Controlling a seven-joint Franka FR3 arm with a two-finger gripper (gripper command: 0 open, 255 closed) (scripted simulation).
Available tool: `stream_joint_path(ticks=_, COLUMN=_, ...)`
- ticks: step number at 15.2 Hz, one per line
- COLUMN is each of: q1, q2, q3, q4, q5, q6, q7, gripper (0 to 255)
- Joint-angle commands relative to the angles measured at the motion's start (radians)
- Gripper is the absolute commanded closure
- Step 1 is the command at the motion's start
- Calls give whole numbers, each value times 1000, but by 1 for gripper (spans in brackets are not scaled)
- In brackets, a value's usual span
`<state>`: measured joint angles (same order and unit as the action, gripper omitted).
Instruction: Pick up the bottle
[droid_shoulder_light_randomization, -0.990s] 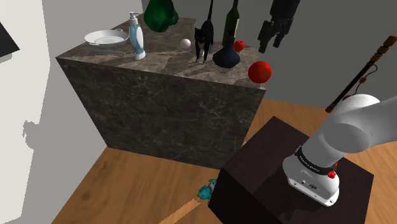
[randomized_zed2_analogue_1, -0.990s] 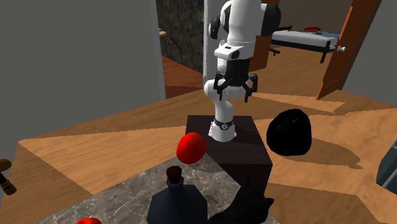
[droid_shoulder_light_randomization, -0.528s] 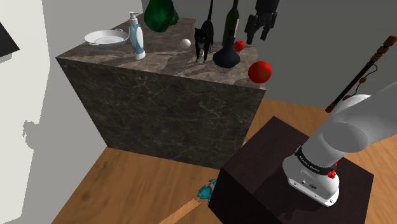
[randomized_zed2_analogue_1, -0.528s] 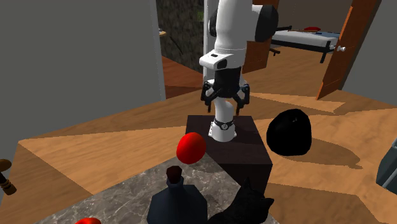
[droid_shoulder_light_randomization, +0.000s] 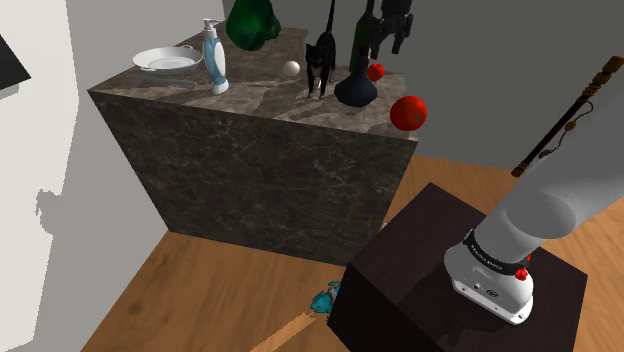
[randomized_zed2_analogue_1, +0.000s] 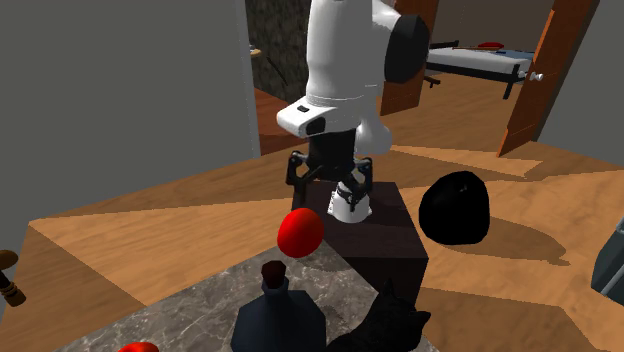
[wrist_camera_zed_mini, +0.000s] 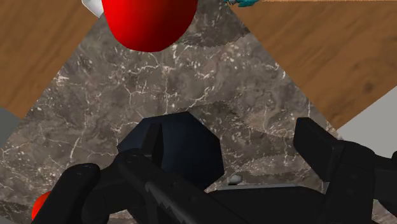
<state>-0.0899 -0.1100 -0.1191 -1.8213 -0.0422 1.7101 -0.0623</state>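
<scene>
Shoulder view, on desk (droid_shoulder_light_randomization: 250, 150): bottle (droid_shoulder_light_randomization: 355, 88). Cat figure (droid_shoulder_light_randomization: 320, 62) at its 10 o'clock. Pump dispenser (droid_shoulder_light_randomization: 214, 58) and bowl (droid_shoulder_light_randomization: 165, 60) farther, at 9. Ball (droid_shoulder_light_randomization: 408, 112) at 4, by the desk corner. Gripper (droid_shoulder_light_randomization: 386, 40) at 1, above.

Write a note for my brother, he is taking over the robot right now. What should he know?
Gripper: open, holding nothing, hovering above the dark bottle without touching it.
Dark bottle: upright on the marble counter, between the black cat figure and the red ball at the corner.
Done: the gripper is roughly over the bottle.
Left: lower around it, shut on it, and lift it clear.
</scene>
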Motion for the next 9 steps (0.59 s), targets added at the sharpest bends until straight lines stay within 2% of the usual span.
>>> stream_joint_path(ticks=1, q1=-8, q2=81, q3=-11, q4=89, q5=8, q6=-9, q7=-15, gripper=0)
stream_joint_path(ticks=5, q1=-30, q2=249, q3=-31, q4=288, q5=31, q6=-41, q7=-45, gripper=0)
stream_joint_path(ticks=9, q1=-63, q2=439, q3=-44, q4=540, q5=60, q6=-105, q7=-73, gripper=0)
